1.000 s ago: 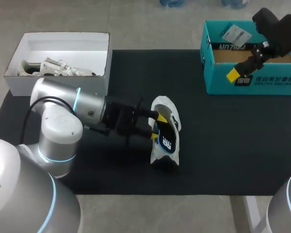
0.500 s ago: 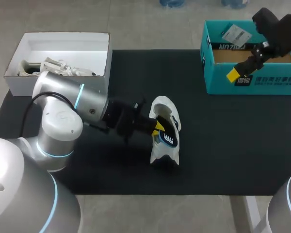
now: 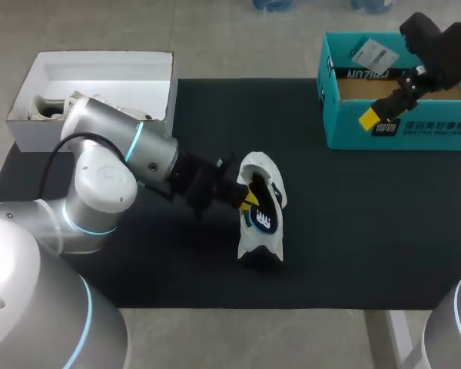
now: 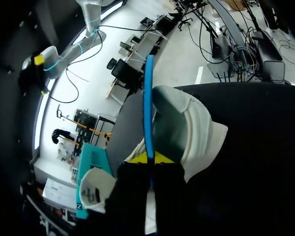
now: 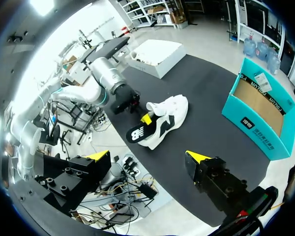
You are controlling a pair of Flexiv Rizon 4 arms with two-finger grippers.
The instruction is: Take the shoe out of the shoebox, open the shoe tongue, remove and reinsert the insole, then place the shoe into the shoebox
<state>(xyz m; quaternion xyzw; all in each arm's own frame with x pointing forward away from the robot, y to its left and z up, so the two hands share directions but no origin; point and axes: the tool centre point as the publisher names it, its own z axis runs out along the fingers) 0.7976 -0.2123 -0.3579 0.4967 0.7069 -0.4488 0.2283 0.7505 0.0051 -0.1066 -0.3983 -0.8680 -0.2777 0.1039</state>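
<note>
A white shoe lies on the black mat near the middle of the table. Its dark insole, with a white logo, sticks partly out of the shoe's opening. My left gripper comes in from the left and is shut on the insole's edge. In the left wrist view the insole shows as a thin blue edge pinched between the yellow tips of the gripper, with the shoe beside it. My right gripper hangs open over the teal shoebox at the far right, holding nothing.
A white open box with white things inside stands at the back left, half on the mat. From the right wrist view the shoe, the teal shoebox and the white box lie far below.
My left gripper has shut on the insole. The left arm has swung toward the back, and the insole has shifted a little with it. The right arm has not moved.
</note>
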